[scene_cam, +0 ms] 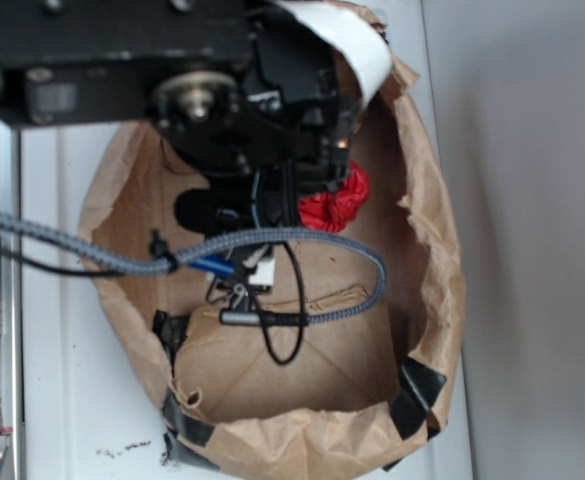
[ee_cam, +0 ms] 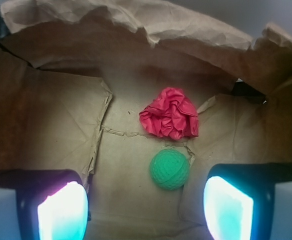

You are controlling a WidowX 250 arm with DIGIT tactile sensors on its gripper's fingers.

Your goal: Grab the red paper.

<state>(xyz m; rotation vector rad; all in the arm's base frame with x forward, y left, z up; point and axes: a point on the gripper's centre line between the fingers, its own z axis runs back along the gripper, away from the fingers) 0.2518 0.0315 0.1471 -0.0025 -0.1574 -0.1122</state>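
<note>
Wrist view shows the bright red crumpled paper wad (ee_cam: pixel 170 119) lying on the floor of the large crinkled brown paper bag (ee_cam: pixel 51 130), a little right of the centre of the frame. Just below it in the picture, almost touching, sits the round green textured ball (ee_cam: pixel 169 169). The gripper (ee_cam: pixel 146 205) is released: its two glowing fingers (ee_cam: pixel 63 210) stand wide apart at the lower left and lower right corners, and nothing is between them.

In the exterior view the black robot arm (scene_cam: pixel 222 90) hangs over the bag opening, and the red wad (scene_cam: pixel 335 203) peeks out at the right of it, near the upper middle of the frame.

I judge that the approach step is in hand; the grasp is not yet made. The next move calls for going forward past the green ball and lowering, so that the fingers close on the red wad only and do not catch the ball.

The wad is irregular, somewhat wider than tall in the wrist picture, so its long axis runs roughly left to right; it points in no clear direction.
</note>
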